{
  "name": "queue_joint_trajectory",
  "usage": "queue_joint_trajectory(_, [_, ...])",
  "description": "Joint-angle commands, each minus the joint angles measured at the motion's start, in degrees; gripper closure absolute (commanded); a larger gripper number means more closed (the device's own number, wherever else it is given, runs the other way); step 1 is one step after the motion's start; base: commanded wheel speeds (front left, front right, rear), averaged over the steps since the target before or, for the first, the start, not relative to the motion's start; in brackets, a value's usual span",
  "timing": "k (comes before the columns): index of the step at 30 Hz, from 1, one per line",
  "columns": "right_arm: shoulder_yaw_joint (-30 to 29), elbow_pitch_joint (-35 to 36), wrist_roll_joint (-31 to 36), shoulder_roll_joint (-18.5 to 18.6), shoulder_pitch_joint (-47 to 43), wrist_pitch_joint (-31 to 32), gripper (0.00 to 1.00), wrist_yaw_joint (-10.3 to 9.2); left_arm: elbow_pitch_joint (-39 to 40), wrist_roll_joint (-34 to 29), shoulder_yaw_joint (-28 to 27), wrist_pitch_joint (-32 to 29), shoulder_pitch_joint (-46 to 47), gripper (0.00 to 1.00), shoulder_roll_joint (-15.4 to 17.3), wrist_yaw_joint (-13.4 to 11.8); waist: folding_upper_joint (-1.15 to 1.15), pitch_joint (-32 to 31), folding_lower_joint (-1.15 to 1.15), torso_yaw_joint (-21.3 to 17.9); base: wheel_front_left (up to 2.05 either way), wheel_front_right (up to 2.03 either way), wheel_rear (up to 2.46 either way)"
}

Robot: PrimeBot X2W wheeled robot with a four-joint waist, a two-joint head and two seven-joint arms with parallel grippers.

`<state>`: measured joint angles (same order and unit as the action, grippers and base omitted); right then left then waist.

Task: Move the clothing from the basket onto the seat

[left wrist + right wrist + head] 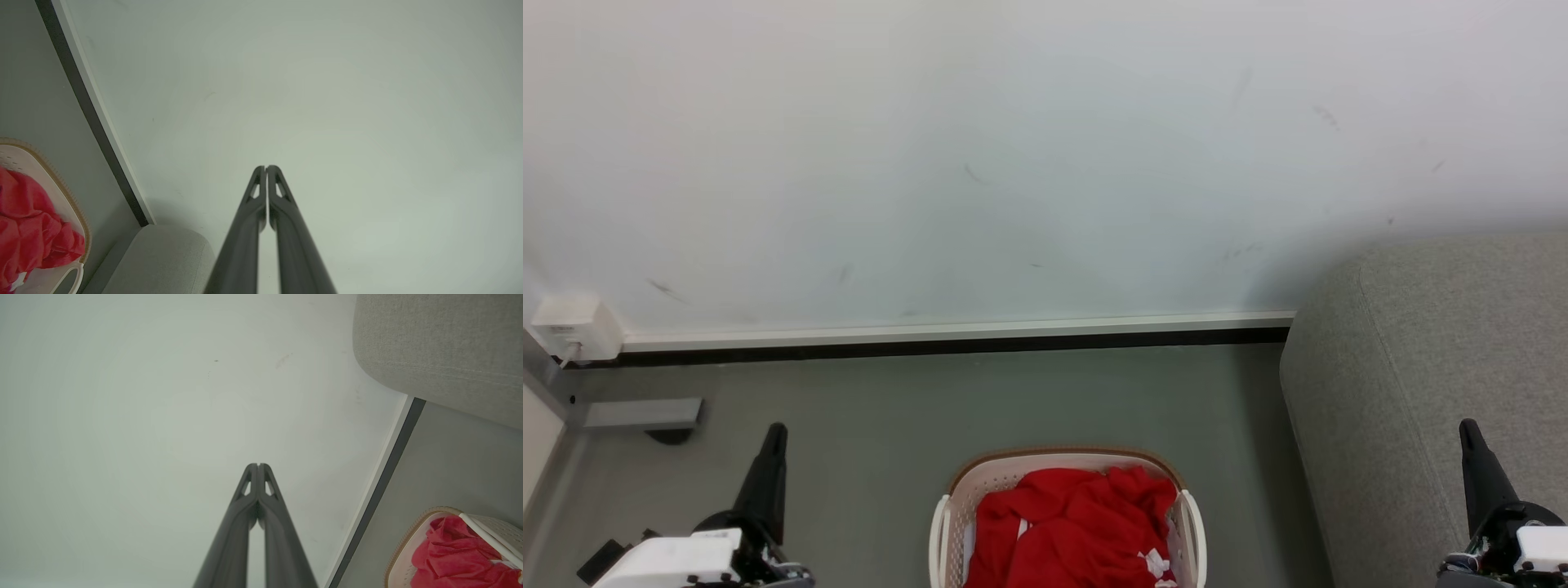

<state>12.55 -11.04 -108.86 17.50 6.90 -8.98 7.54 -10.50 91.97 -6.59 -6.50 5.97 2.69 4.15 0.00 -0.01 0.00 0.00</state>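
Observation:
The red clothing (1074, 531) lies crumpled inside the cream-white basket (1058, 459) on the floor at the bottom middle of the head view; it also shows as red clothing (28, 232) in the basket (67, 192) and as red clothing (453, 555) in the basket (408, 539). The grey seat (1437, 367) stands to the basket's right, seat (163, 257), seat (441, 347). My left gripper (777, 430) is shut and empty, left of the basket, pointing at the wall (266, 168). My right gripper (1468, 426) is shut and empty in front of the seat (258, 465).
A white wall (1013, 163) with a white and black baseboard (956, 339) runs behind the basket. A white wall box (574, 327) and a grey bracket (641, 414) sit at the far left. Grey floor (890, 425) lies between the basket and the wall.

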Motion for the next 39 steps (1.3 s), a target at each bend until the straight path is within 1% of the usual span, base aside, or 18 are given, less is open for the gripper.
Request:
queue_joint_trajectory(1, [0.02,0.23,-0.37,0.30,0.16,-0.12,1.00,-0.11,0.14,0.80,-0.08,-0.17,0.25,1.00,0.40,0.05,0.00,0.00,0.00,0.00,0.00,0.00,0.00])
queue_joint_trajectory(24, [0.03,0.23,-0.39,0.30,0.16,-0.13,1.00,-0.11,0.14,0.80,-0.08,-0.17,0.25,1.00,0.40,0.05,0.00,0.00,0.00,0.00,0.00,0.00,0.00])
queue_joint_trajectory(25, [0.03,-0.21,0.00,-0.09,-0.05,0.00,0.00,0.00,-0.22,-0.04,0.01,0.02,-0.07,0.00,-0.07,0.01,0.00,0.00,0.00,0.00,0.00,0.00,0.00])
queue_joint_trajectory(32, [-0.10,-1.05,2.14,-1.47,-0.80,-0.45,0.00,0.00,-1.10,-0.85,1.14,1.63,-0.71,0.00,-0.28,0.16,0.00,0.03,0.00,0.02,0.00,0.00,0.00])
queue_joint_trajectory(35, [-0.44,-1.14,4.43,-2.01,-0.85,-0.69,0.00,-0.01,-1.21,-1.67,1.45,2.50,-0.68,0.00,-0.25,0.31,0.00,0.05,0.00,0.02,0.00,0.00,0.00])
queue_joint_trajectory(39, [-1.09,-1.16,8.58,-2.76,-0.89,-1.01,0.00,-0.01,-1.29,-4.56,1.68,3.59,-0.60,0.00,-0.22,0.35,0.00,0.06,0.00,0.03,0.00,0.00,0.00])
